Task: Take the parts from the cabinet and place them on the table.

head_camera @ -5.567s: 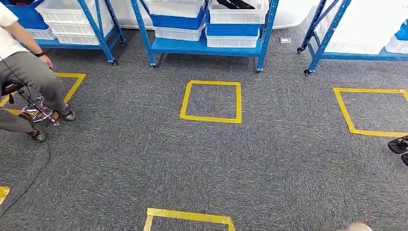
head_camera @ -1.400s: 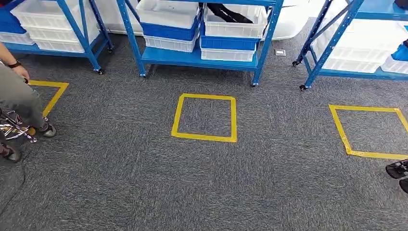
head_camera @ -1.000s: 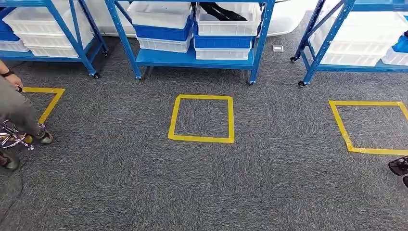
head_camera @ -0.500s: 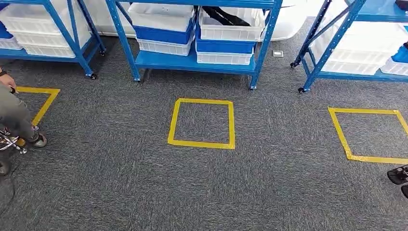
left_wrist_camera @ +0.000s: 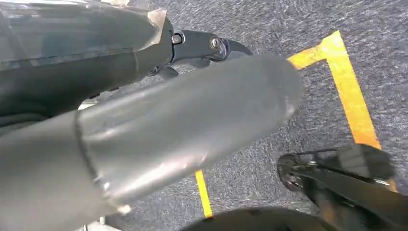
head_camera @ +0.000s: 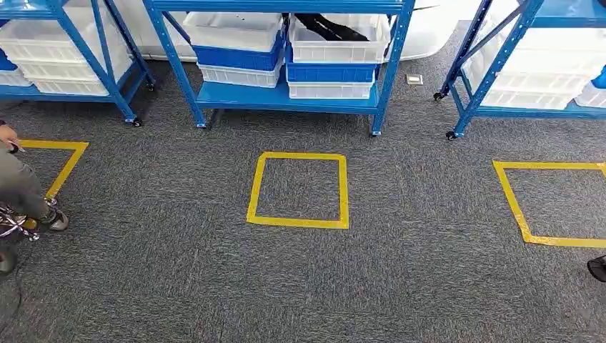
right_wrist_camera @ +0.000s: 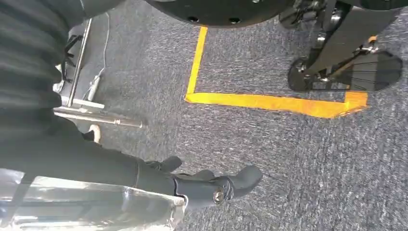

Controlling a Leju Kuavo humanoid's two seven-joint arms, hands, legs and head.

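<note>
The blue cabinet rack stands ahead at the far edge of the carpet in the head view. On its low shelf sit stacked white and blue bins. One white bin holds long black parts. My left hand hangs over the carpet; its thick grey thumb lies across the left wrist view, dark fingers stretch out behind it, and it holds nothing. My right hand also hangs low, fingers loosely apart, nothing in them.
A yellow tape square marks the carpet before the rack, with another tape square to the right. More blue racks stand at left and right. A seated person's leg is at the left edge.
The whole picture has shifted: the camera has moved towards the rack, which looks nearer and sits lower in the head view. The person has slid further to the left edge.
</note>
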